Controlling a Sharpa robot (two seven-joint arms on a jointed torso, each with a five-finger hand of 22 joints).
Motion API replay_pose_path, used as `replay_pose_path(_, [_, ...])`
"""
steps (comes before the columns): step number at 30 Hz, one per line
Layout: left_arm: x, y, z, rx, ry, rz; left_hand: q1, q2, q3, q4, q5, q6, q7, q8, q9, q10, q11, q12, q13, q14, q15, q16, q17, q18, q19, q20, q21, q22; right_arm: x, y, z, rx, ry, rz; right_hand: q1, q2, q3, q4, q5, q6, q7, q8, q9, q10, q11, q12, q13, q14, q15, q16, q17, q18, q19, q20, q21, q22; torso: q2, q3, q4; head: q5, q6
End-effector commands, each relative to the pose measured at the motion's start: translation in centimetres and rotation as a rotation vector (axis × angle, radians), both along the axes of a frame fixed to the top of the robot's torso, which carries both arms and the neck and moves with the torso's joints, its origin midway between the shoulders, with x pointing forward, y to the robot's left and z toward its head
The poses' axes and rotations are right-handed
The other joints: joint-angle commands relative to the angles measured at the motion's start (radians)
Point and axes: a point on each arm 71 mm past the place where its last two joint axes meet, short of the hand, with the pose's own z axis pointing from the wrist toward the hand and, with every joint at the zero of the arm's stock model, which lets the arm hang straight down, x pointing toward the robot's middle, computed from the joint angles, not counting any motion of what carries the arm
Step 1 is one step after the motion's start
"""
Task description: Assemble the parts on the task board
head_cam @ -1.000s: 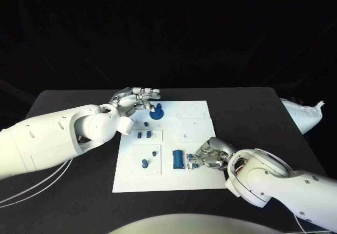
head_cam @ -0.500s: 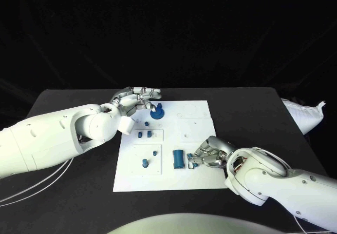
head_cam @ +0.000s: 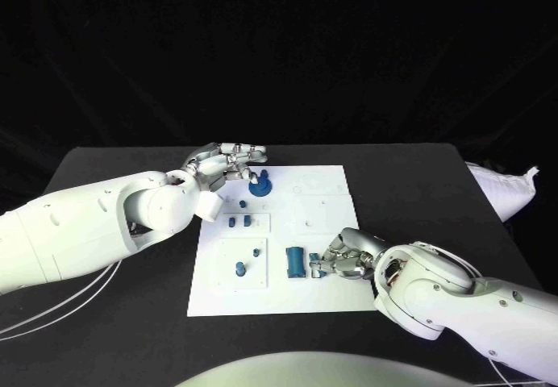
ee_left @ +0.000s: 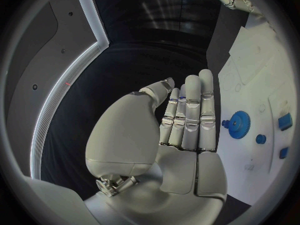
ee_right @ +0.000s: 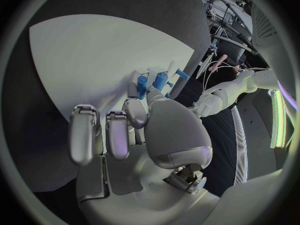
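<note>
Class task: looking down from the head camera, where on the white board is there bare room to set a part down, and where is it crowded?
Free: the task board's near strip and its right half above the right hand. Crowded: the left column of small blue parts, the blue gear beside the left hand, and the blue block.

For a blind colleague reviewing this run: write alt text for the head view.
A white task board lies on a black table with small blue parts on it. The right hand hovers over the board's near right side beside an upright blue part; the left hand hovers at the far left corner by a blue gear.
</note>
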Motion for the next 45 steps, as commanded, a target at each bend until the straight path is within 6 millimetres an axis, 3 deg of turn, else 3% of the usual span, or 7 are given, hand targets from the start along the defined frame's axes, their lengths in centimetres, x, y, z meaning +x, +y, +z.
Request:
replay_pose_path(1, [-0.06,-0.25,0.13,-0.008,-0.009,-0.014,-0.009,-0.003,-0.006,-0.002,0.004,-0.008,0.001,0.007,-0.001,-0.005,-0.001,0.003,-0.001,-0.005,0.001,0.005,-0.001,0.011,0.002,0.008,-0.004,-0.001,-0.27,0.32,-0.14,-0.044,0.007,0.050,-0.025,0.000,-0.011,0.016,0.006,0.007,0.002,0.008,0.003,0.007,0.000,0.005,0.004,0.077,-0.005,0.005,0.117,-0.014,0.003,-0.004,0.003,0.001,0.000,0.0002,-0.0003,0.000,-0.001])
replay_pose_path(5, [-0.06,-0.23,0.13,-0.007,-0.008,-0.013,-0.009,-0.003,-0.006,-0.002,0.004,-0.009,0.001,0.007,-0.002,-0.006,0.000,0.003,-0.001,-0.005,0.001,0.005,-0.001,0.011,0.002,0.008,-0.004,-0.001,-0.26,0.28,-0.14,-0.047,0.004,0.052,-0.072,-0.004,-0.054,0.040,0.046,0.006,0.001,0.013,0.007,0.008,0.000,0.007,0.007,0.077,-0.005,0.005,0.118,-0.014,0.003,-0.004,0.004,0.003,0.001,0.0003,-0.0003,0.001,-0.001])
replay_pose_path(13, [-0.06,-0.20,0.13,-0.006,-0.008,-0.012,-0.009,-0.003,-0.006,-0.002,0.004,-0.009,0.001,0.007,-0.002,-0.006,0.000,0.003,-0.001,-0.005,0.001,0.005,-0.001,0.011,0.002,0.008,-0.004,-0.001,-0.37,0.31,0.04,-0.043,-0.006,0.055,-0.128,0.019,-0.106,0.043,0.017,0.004,-0.001,0.021,0.015,0.012,-0.002,0.014,0.016,0.078,-0.006,0.007,0.121,-0.015,0.004,-0.005,0.006,0.006,0.000,0.0009,-0.0008,0.001,-0.002])
replay_pose_path(30, [0.02,-0.03,0.09,-0.004,-0.007,-0.009,-0.010,-0.002,-0.007,-0.002,0.004,-0.010,0.002,0.006,-0.002,-0.008,0.000,0.003,-0.002,-0.005,0.001,0.005,-0.002,0.011,0.002,0.008,-0.004,-0.002,-0.73,0.36,0.27,-0.031,0.005,0.062,-0.157,0.046,-0.134,0.043,0.025,0.005,-0.004,0.028,0.020,0.016,-0.004,0.024,0.024,0.079,-0.007,0.012,0.128,-0.016,0.007,-0.006,0.011,0.015,0.001,0.0003,-0.0011,0.002,-0.004])
replay_pose_path(33, [0.01,-0.04,0.09,-0.005,-0.007,-0.009,-0.010,-0.002,-0.007,-0.002,0.004,-0.010,0.002,0.006,-0.002,-0.008,0.000,0.003,-0.002,-0.005,0.001,0.005,-0.002,0.011,0.002,0.008,-0.004,-0.002,-0.70,0.05,0.27,-0.041,0.000,0.063,-0.147,0.044,-0.138,0.037,0.026,0.004,-0.004,0.029,0.021,0.017,-0.004,0.024,0.025,0.079,-0.008,0.013,0.129,-0.016,0.007,-0.006,0.010,0.014,0.000,-0.0001,0.0000,0.002,-0.005])
replay_pose_path(37, [0.01,0.03,0.09,-0.004,-0.007,-0.008,-0.010,-0.002,-0.007,-0.002,0.004,-0.012,0.002,0.006,-0.002,-0.010,0.000,0.004,-0.002,-0.005,0.001,0.006,-0.003,0.011,0.002,0.009,-0.005,-0.002,-0.71,-0.25,0.22,-0.055,0.000,0.070,-0.086,0.033,-0.145,0.011,0.017,0.000,-0.005,0.033,0.024,0.017,-0.005,0.023,0.027,0.079,-0.009,0.012,0.128,-0.016,0.007,-0.007,0.012,0.017,0.000,0.0007,-0.0002,0.003,-0.005])
replay_pose_path(45, [0.00,0.11,0.08,-0.003,-0.006,-0.008,-0.010,-0.002,-0.007,-0.002,0.004,-0.012,0.002,0.006,-0.002,-0.010,0.000,0.004,-0.002,-0.005,0.001,0.006,-0.003,0.011,0.002,0.009,-0.005,-0.002,-0.81,-0.45,0.21,-0.061,0.005,0.077,-0.026,0.026,-0.154,-0.021,-0.031,-0.004,-0.003,0.036,0.027,0.015,-0.003,0.019,0.027,0.079,-0.008,0.012,0.128,-0.017,0.007,-0.006,0.012,0.018,0.000,0.0006,-0.0009,0.003,-0.006])
